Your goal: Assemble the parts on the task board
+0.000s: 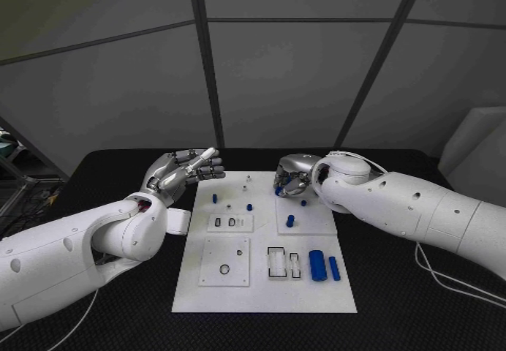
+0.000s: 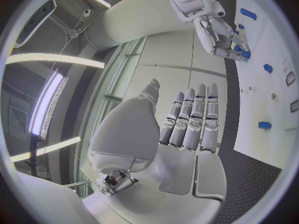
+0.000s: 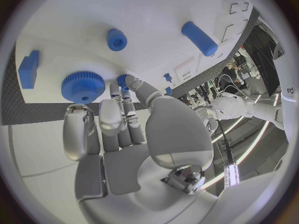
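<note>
Over the board's [image 1: 316,292] far edge my right hand [image 1: 293,178] pinches a small blue part [image 3: 123,80], light, rigid, slick plastic, best gripped by its sides; left hand [image 1: 188,170] empty, fingers together.

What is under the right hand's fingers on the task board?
A small blue part sits at the right hand's fingertips on the task board. The fingers cover its base, so its seating cannot be seen.
</note>
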